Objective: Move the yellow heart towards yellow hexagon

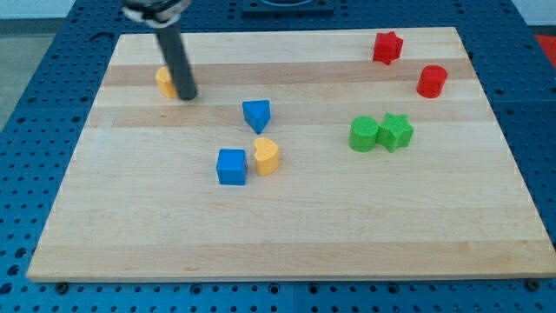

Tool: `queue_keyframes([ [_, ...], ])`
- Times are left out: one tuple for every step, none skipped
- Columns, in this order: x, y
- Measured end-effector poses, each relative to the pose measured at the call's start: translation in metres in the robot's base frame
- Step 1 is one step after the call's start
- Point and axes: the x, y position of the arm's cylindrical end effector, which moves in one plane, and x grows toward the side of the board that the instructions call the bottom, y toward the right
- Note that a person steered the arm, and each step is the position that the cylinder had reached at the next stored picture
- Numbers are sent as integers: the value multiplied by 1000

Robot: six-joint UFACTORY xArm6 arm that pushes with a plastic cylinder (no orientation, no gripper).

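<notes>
Yellow blocks: heart point(267, 156), hexagon point(164, 81).

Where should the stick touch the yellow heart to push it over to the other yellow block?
There is nothing to grab with, so my tip must push. The yellow heart sits near the board's middle; the yellow hexagon is toward the view's upper left, right beside my tip. I would probably press the heart's lower-right side. The blue cube at its left and blue triangle above could get bumped.

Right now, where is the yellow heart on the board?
The yellow heart lies slightly to the view's left of the board's middle, just right of the blue cube and below the blue triangular block, far from my tip.
</notes>
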Motion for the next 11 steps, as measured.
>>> queue_keyframes([
  [8,13],
  [29,14],
  [20,42],
  [-7,105],
  [2,155],
  [31,171],
  [62,172],
  [94,173],
  [132,177],
  [157,167],
  [147,133],
])
